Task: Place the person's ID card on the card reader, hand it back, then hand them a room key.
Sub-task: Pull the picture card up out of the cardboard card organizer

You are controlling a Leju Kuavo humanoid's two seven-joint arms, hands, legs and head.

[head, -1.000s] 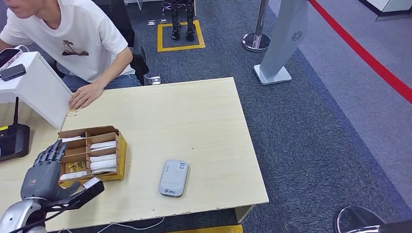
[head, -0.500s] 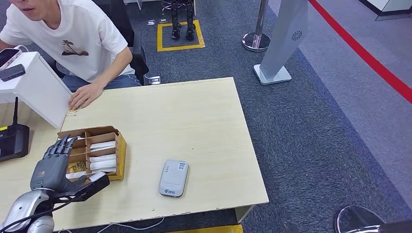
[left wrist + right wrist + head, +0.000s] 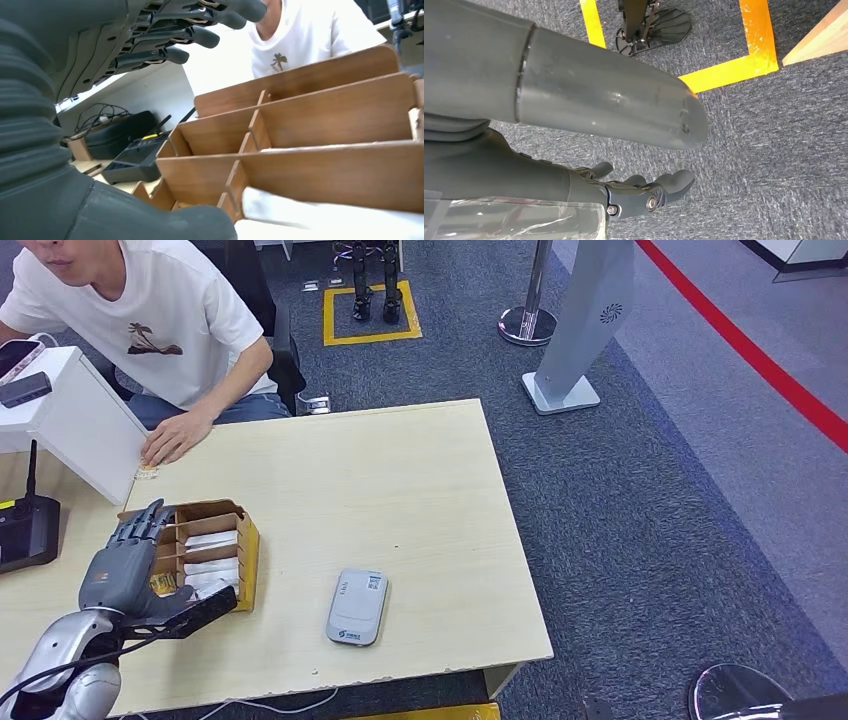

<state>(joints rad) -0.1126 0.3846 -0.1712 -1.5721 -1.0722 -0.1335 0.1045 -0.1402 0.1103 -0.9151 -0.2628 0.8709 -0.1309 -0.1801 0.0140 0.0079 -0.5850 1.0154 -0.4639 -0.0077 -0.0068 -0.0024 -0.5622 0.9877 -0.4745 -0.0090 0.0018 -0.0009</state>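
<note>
A brown cardboard box (image 3: 246, 540) with dividers stands on the left of the wooden table and holds white room key cards (image 3: 212, 565). My left hand (image 3: 125, 568) hovers over the box's left side, fingers spread and thumb stretched across its front, holding nothing. In the left wrist view the fingers (image 3: 175, 35) reach out above the box's compartments (image 3: 325, 110) and the white cards (image 3: 310, 215). The grey card reader (image 3: 358, 606) lies near the table's front edge. The person's hand (image 3: 175, 437) rests at the far left edge beside a small card (image 3: 147, 472). My right hand (image 3: 639, 192) hangs over carpet, empty.
A white slanted stand (image 3: 70, 420) with a dark phone (image 3: 25, 388) on top sits at the table's far left, and a black device with an antenna (image 3: 25, 530) is beside it. A grey pedestal (image 3: 585, 320) and a stanchion base (image 3: 527, 325) stand on the carpet beyond.
My left hand has moved away from the table's front edge and up over the left side of the divided box. The person, the card reader and the box have stayed put.
</note>
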